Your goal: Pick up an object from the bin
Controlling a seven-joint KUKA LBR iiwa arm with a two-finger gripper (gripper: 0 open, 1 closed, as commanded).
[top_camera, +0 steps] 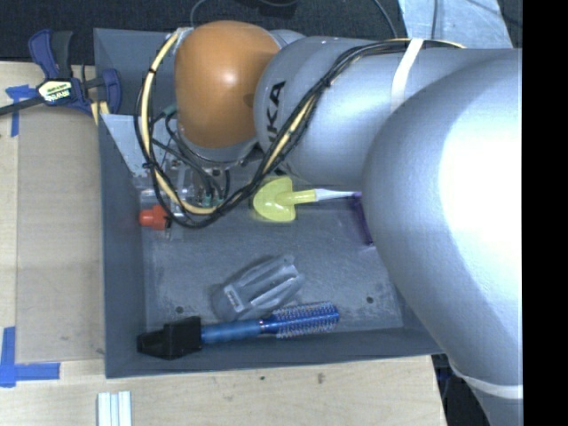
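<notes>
My gripper (197, 185) sits low at the bin's back left, under the arm's orange dome and ringed by cables. A small red-orange block (153, 218) lies just left of it, against the left wall. Right of the gripper is a yellow scoop with a white handle (277, 202), its handle running under the arm. What lies directly below the gripper is hidden.
A clear plastic piece (259, 287) lies in the middle front. A blue brush with a black end (240, 329) stretches along the front wall. A purple thing (363, 221) peeks out by the arm on the right. The arm covers the bin's back right.
</notes>
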